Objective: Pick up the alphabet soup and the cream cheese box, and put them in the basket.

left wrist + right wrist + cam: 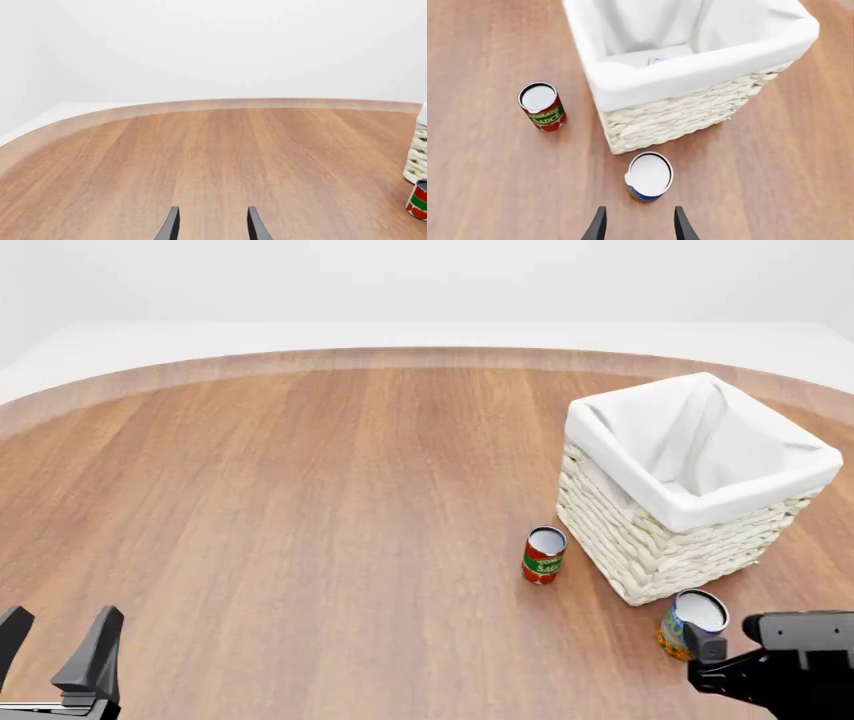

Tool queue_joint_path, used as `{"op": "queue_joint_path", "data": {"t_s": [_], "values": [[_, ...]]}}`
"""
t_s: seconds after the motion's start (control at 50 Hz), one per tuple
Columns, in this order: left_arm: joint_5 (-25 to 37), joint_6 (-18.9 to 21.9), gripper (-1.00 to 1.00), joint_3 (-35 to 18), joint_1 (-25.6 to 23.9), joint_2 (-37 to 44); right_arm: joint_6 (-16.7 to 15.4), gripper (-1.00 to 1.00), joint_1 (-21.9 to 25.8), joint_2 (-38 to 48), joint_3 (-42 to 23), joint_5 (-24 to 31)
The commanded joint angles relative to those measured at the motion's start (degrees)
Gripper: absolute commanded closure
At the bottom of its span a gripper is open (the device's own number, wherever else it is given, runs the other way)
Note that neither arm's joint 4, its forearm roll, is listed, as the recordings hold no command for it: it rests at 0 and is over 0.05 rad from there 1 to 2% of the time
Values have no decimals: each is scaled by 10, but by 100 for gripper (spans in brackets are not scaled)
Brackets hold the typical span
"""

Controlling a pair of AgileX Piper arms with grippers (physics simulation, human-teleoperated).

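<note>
- alphabet soup (pixel 648 176): short blue can, pale silver-white top, standing upright on the tabletop just beside a basket corner
- cream cheese box (pixel 657 55): flat, white and pale blue, lying inside the basket
- basket (pixel 654 550): square cream-white wicker, white cloth folded over its rim, upright

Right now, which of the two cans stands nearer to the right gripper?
The blue alphabet soup, directly ahead of the right gripper. The red-and-green tomato sauce can stands farther off, beside the basket.
</note>
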Motion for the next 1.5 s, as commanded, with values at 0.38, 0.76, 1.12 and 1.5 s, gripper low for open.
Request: {"op": "queue_joint_path", "data": {"t_s": [0.38,0.76,1.12,1.5], "values": [[0,0,-100,0,0,0,-1,-100,-8,117,29,-129],[0,0,-100,0,0,0,-2,-100,-14,172,31,-181],[0,0,-100,0,0,0,-8,-100,-22,225,13,-212],[0,0,-100,0,0,0,-13,-100,-27,299,5,-268]]}}
